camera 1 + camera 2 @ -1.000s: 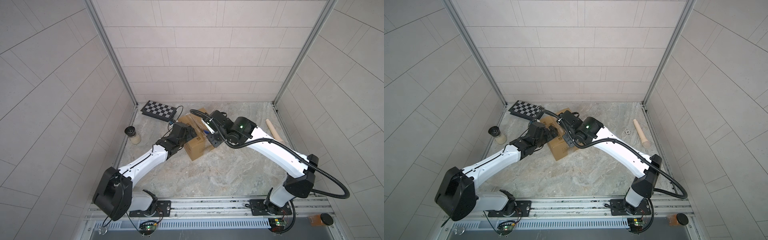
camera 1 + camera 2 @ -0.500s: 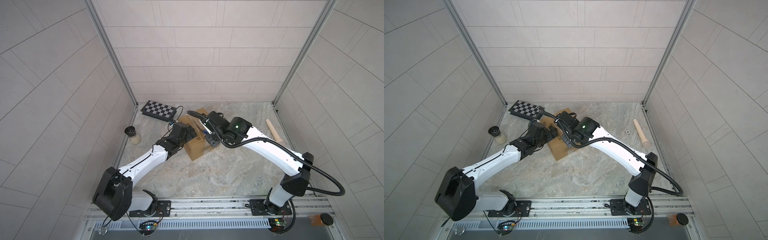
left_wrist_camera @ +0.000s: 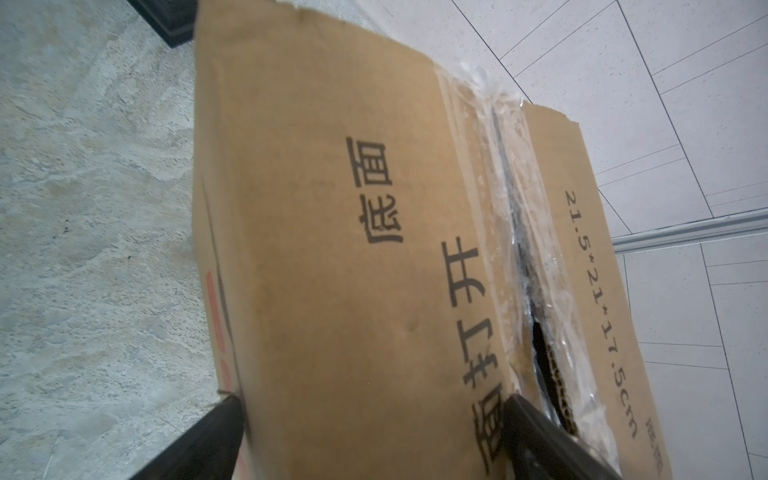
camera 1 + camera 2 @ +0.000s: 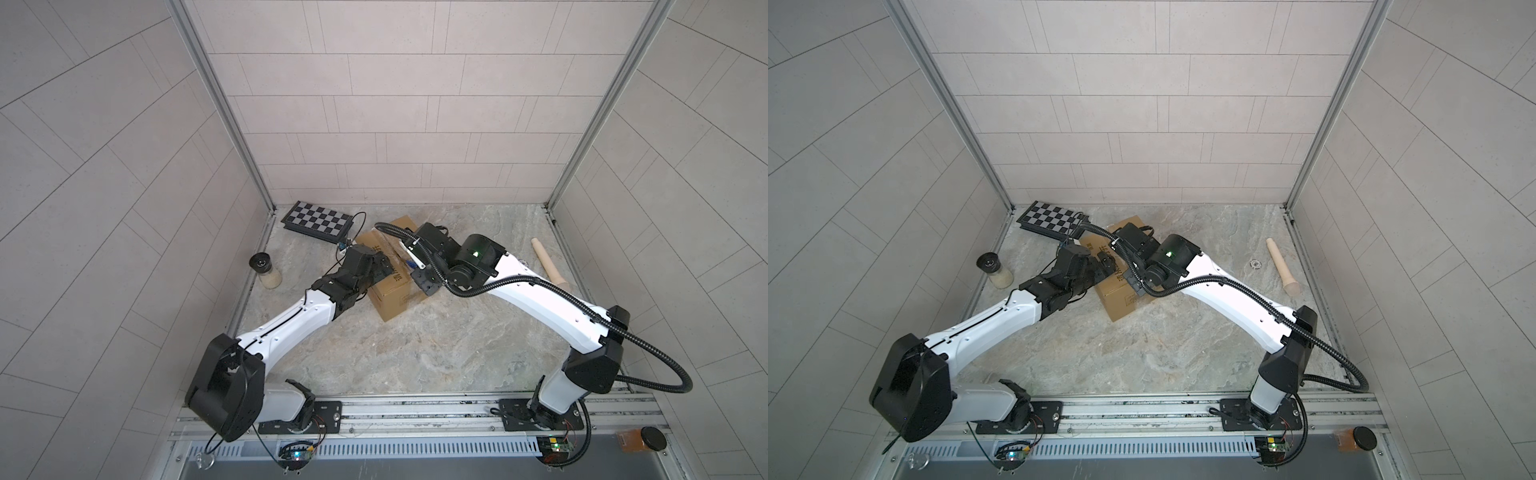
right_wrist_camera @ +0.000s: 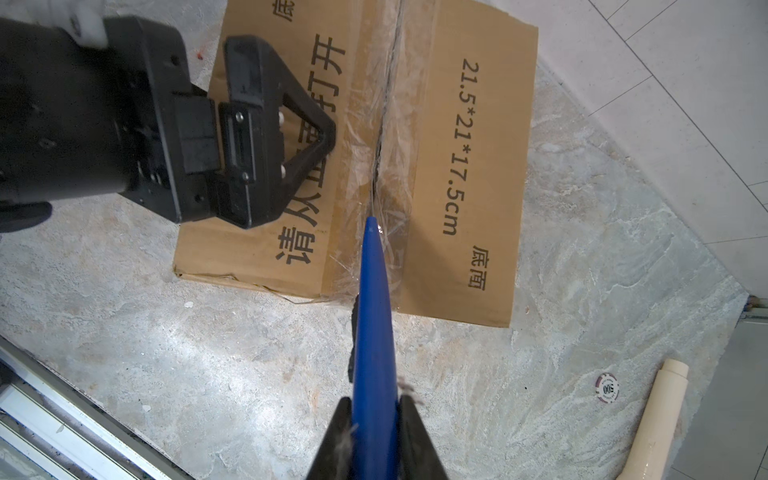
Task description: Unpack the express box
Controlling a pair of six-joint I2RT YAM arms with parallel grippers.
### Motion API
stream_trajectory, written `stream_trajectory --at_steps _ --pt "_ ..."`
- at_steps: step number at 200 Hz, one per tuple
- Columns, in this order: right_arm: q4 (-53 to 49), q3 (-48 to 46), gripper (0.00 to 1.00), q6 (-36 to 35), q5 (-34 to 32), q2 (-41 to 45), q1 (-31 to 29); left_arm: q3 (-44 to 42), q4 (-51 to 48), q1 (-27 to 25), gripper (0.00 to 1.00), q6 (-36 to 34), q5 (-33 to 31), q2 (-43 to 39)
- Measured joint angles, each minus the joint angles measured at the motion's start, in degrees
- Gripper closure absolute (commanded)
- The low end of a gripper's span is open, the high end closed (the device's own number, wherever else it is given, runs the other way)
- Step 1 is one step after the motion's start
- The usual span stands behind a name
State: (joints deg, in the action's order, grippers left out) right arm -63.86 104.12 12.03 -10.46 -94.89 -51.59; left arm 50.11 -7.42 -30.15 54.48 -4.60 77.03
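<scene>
Express box (image 4: 392, 291): rear-centre of bench (image 4: 415, 353), taped seam (image 5: 380, 137) up, one rear corner near the checkered board (image 4: 318, 220); bare bench along its front edges.
Left gripper (image 3: 370, 403): fingers spread wide, straddling one top flap from side wall to seam.
Right gripper (image 5: 376, 405): fingers pinching a blue tool (image 5: 374, 311), its tip on the seam near the box's edge.

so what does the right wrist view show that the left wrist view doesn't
Only the right wrist view: the blue cutter clamped in the right tool, tip at the taped seam, plus a poker chip and a cream rod on the floor. Only the left wrist view: a red stripe on the side of the express box. Both: that box's top with black print and clear tape, and the left tool straddling its edge.
</scene>
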Motion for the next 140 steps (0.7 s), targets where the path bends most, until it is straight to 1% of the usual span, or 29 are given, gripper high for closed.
stream_trajectory --at_steps 32,50,76,108,140 --pt "0.6 0.2 1.00 0.0 0.8 -0.6 0.2 -2.1 2.3 0.2 0.00 -0.1 1.0 -1.4" --pt "0.2 1.9 1.00 0.0 1.0 -2.4 0.3 -3.2 3.6 0.3 0.00 -0.5 2.1 -2.3" --pt "0.0 4.0 1.00 -0.1 1.1 -4.8 0.5 -4.1 3.7 0.8 0.00 -2.8 4.0 -4.4" --pt "0.7 4.3 1.00 -0.7 2.3 -5.6 1.4 -4.7 1.1 3.3 0.00 -6.6 7.2 -8.4" --pt "1.8 4.2 1.00 -2.1 3.9 -5.5 1.9 -3.0 -3.9 6.2 0.00 -11.4 7.8 -11.1"
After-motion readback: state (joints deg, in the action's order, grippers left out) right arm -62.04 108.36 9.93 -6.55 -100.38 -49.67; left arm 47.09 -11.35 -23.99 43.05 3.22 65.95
